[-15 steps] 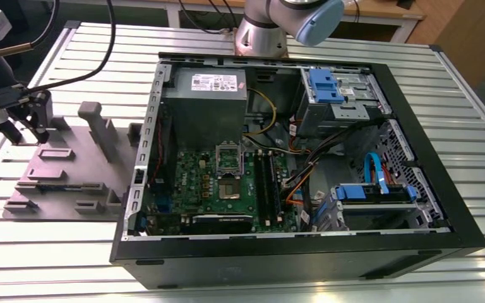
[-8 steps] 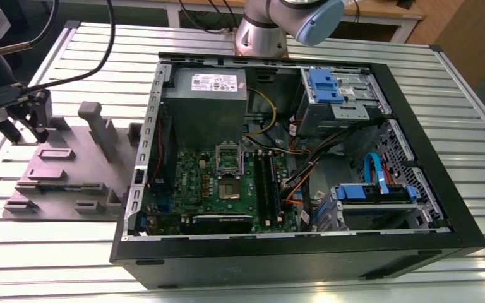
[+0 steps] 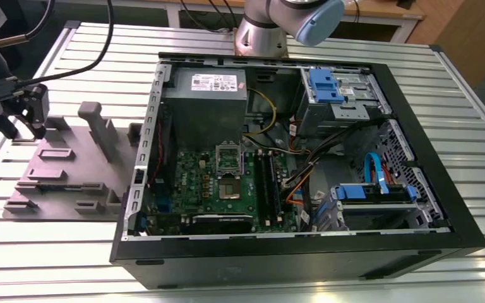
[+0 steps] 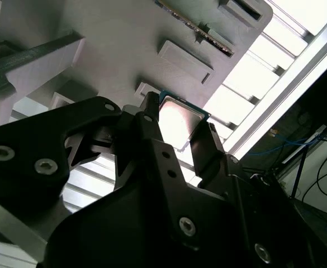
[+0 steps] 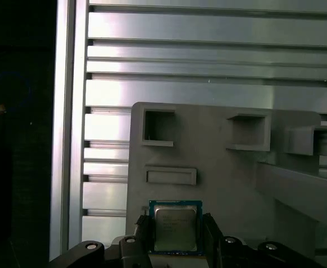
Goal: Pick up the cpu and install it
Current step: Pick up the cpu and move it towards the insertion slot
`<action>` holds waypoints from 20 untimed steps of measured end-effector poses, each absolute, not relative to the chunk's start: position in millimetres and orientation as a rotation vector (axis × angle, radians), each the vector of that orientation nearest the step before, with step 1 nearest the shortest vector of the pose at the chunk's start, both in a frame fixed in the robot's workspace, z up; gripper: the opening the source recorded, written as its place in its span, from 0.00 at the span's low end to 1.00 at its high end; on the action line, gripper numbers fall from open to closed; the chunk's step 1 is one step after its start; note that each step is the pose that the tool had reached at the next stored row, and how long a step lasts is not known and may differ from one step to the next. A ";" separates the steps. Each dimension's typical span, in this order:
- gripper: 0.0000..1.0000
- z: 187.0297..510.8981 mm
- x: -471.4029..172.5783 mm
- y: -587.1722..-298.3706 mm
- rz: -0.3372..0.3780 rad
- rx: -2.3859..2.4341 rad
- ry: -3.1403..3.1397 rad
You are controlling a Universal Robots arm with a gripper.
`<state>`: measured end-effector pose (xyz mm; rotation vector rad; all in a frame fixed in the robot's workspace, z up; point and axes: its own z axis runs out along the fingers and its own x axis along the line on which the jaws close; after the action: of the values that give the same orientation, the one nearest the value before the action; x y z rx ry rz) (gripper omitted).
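The cpu [image 5: 175, 225], a small square chip with a silvery top and a thin blue-green edge, sits between my gripper's [image 5: 175, 237] two dark fingers, which press on its opposite sides. In the second wrist view the cpu [image 4: 181, 121] shows the same way, held in the gripper [image 4: 177, 131] just over the grey fixture plate [image 4: 124, 50]. In the exterior view the gripper [image 3: 22, 123] hangs at the exterior view's left, over the far left end of that plate [image 3: 65, 177]. The dark square socket [image 3: 228, 159] lies on the motherboard inside the open computer case.
The open black computer case [image 3: 310, 252] fills the middle and the exterior view's right, with a grey power supply box [image 3: 204, 101], cables and blue drive brackets inside. The fixture plate carries upright blocks [image 3: 99, 123] and pockets. A ribbed metal table [image 3: 57, 252] lies under everything.
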<state>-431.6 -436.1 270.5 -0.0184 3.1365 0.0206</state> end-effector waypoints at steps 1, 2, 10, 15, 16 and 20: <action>0.47 271.3 -431.6 -436.1 0.021 -0.018 3.136; 0.47 271.3 -431.6 -436.1 0.021 -0.019 3.136; 0.47 271.4 -431.6 -436.1 0.020 -0.019 3.137; 0.47 274.9 -431.6 -436.1 0.020 -0.019 3.137; 0.47 276.5 -431.6 -436.1 0.020 -0.019 3.137; 0.47 283.7 -431.4 -436.1 0.020 -0.019 3.137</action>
<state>-431.4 -436.1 283.7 -0.0185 3.1365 0.0200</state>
